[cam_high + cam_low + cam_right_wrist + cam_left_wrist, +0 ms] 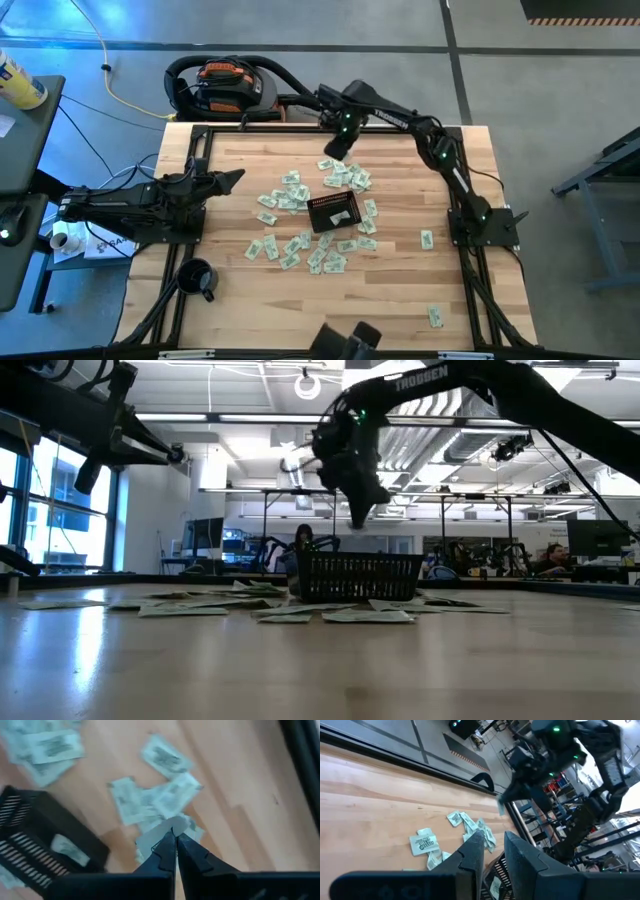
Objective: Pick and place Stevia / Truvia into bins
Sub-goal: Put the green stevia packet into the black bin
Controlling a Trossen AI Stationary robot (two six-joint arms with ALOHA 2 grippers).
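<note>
Several pale green and white Stevia / Truvia sachets [300,240] lie flat on the wooden table around the black basket [333,212], the bin. One sachet lies inside the basket [67,849]. My right gripper [334,152] hangs high over the table's far middle, beyond the basket, and is shut on one sachet [500,808]. My left gripper [234,178] waits at the table's left side. Its fingers [472,851] stand slightly apart with nothing between them. My right gripper pinches one sachet by an end [159,834] between its two fingertips. The fingers come from above and point down. The sachet hangs below the fingertips, lifted clear of the table and of the other sachets.
A round black mug [197,278] stands near the table's front left corner. Two stray sachets [427,238] [435,316] lie toward the right edge. An orange and black machine [225,85] sits beyond the far edge. Bare wood shows left of the sachets.
</note>
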